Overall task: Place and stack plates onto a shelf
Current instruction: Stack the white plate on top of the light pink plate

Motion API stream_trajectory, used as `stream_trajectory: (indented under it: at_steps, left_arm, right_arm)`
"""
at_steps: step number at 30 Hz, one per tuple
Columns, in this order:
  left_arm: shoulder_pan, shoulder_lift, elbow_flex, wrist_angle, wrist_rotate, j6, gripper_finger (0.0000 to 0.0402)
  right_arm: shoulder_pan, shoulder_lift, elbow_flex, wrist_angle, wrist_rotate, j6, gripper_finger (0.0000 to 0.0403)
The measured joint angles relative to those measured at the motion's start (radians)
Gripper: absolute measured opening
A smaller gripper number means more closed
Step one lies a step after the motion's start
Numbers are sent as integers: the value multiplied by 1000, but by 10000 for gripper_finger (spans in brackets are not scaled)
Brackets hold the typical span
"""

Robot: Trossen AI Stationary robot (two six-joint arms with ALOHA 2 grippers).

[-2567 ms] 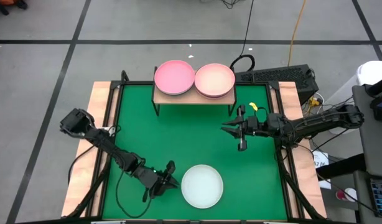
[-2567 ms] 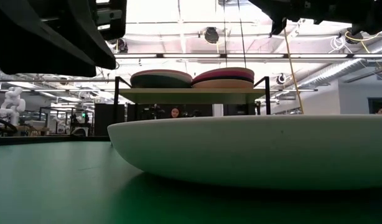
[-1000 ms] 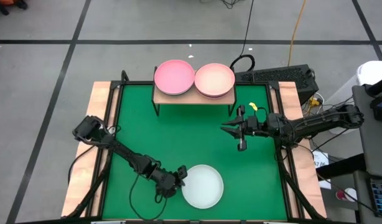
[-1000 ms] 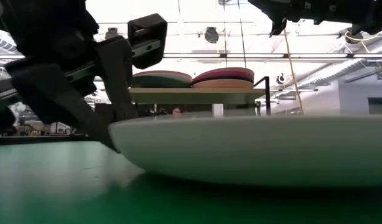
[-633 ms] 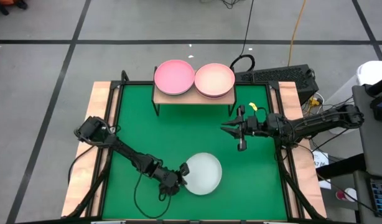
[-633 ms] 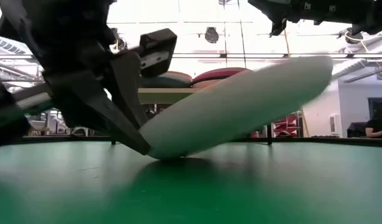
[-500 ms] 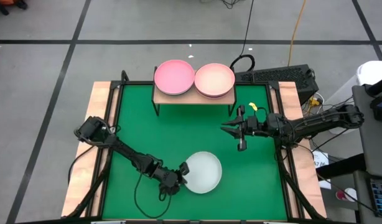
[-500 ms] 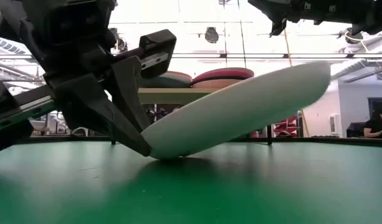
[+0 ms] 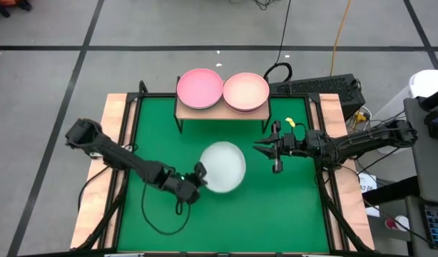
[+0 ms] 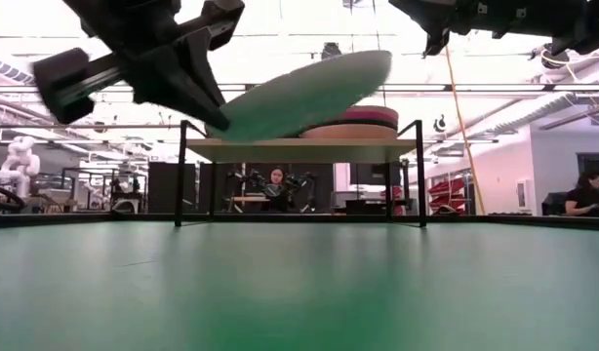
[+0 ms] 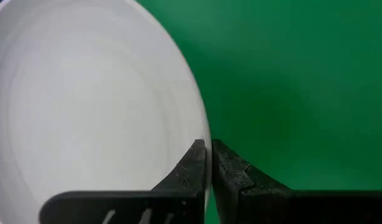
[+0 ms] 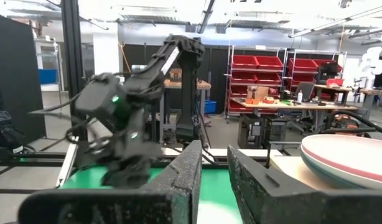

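Observation:
A pale mint-white plate (image 9: 223,165) hangs in the air over the green table's middle, held by my left gripper (image 9: 200,174) at its left rim. The low view shows the plate (image 10: 309,90) tilted, above table level, in front of the shelf (image 10: 299,149). The light-wood shelf (image 9: 222,113) stands at the far edge and carries a pink stack (image 9: 200,88) and a pale pink stack (image 9: 246,91). My right gripper (image 9: 264,148) waits right of centre, in the air, open by a narrow gap (image 12: 214,177), touching nothing. My left gripper (image 11: 209,154) pinches the plate's rim (image 11: 202,124) between its two fingers, one finger (image 11: 194,163) on the inner face and one (image 11: 231,171) on the underside. It comes from the table's left. The plate is lifted clear and tilted, its free edge (image 10: 378,60) higher than the held rim.
Black equipment and cables (image 9: 319,89) lie right of the shelf, with a small yellow object (image 9: 291,122) near the right arm. Wooden side strips (image 9: 113,128) border the green table (image 9: 169,143). People sit at desks in the room behind (image 10: 277,178).
My left gripper took hold of the plate's left rim while it lay flat near the near edge. It tipped the plate up on that rim, then lifted it clear and carried it up and toward the far edge and the shelf. The right arm kept still.

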Motion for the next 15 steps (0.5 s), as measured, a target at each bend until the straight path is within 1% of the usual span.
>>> stream_trajectory:
  at_steps: [4,15]
  left_arm:
    - [64,-80,0,-98,-11,26,10]
    - [289,-238,1,-73,-19,245,10]
  right_arm:
    - [0,0,0,6,0,0,64]
    - [0,0,0,2,0,0,63]
